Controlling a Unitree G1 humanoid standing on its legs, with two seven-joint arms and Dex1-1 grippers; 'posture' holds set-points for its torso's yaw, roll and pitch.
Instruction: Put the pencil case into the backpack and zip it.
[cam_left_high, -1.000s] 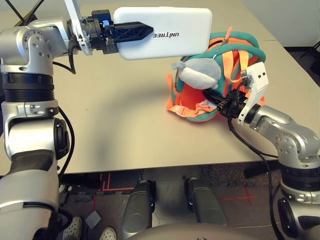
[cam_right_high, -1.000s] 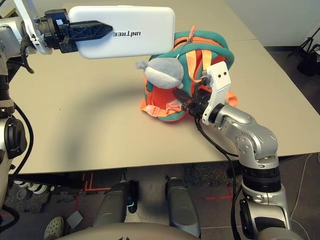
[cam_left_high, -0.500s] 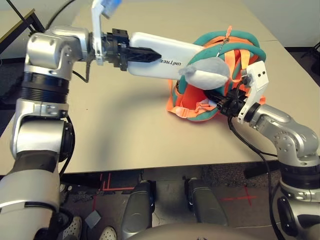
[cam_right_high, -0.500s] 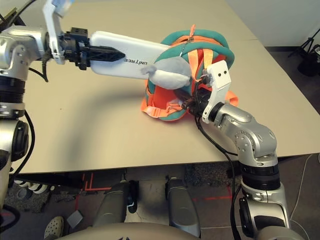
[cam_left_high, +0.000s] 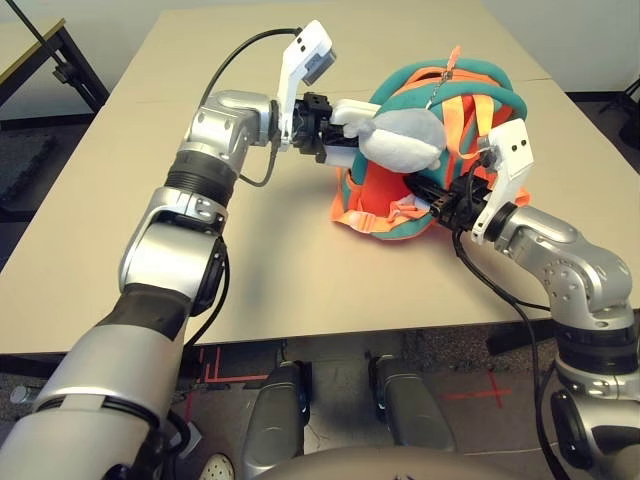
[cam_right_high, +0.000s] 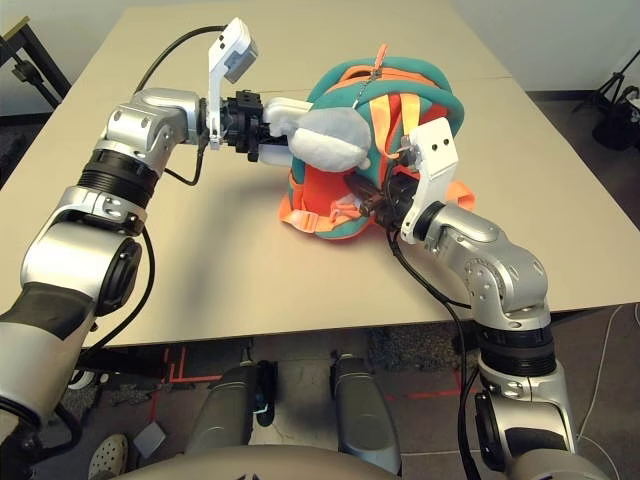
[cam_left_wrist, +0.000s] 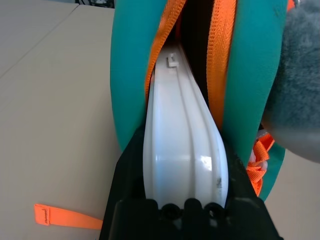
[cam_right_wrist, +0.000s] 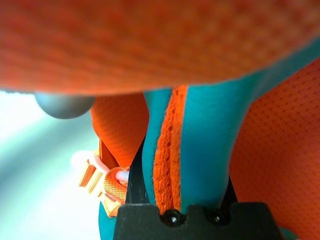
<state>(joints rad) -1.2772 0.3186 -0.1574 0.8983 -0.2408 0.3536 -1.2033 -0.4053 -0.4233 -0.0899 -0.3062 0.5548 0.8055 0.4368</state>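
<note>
Left wrist view shows the case (cam_left_wrist: 185, 150) going edge-first into the backpack (cam_left_wrist: 135, 75), its far end already between the orange zipper tapes and its near end clamped between the left end effector's (cam_left_wrist: 182, 200) black fingers. It looks like a rigid, smooth plastic shell, probably light, so it should slide in without bending, yet it could slip if the grip loosens early. Its narrow rear end seems the sensible place to hold. The backpack is soft and floppy, standing on the bench (cam_left_high: 250, 270) with a grey plush toy (cam_left_high: 400, 140) drooping beside the opening. The right end effector (cam_right_wrist: 177, 197) is pinched on the teal-and-orange edge of the opening; that trim should be the firmest part to hold.
</note>
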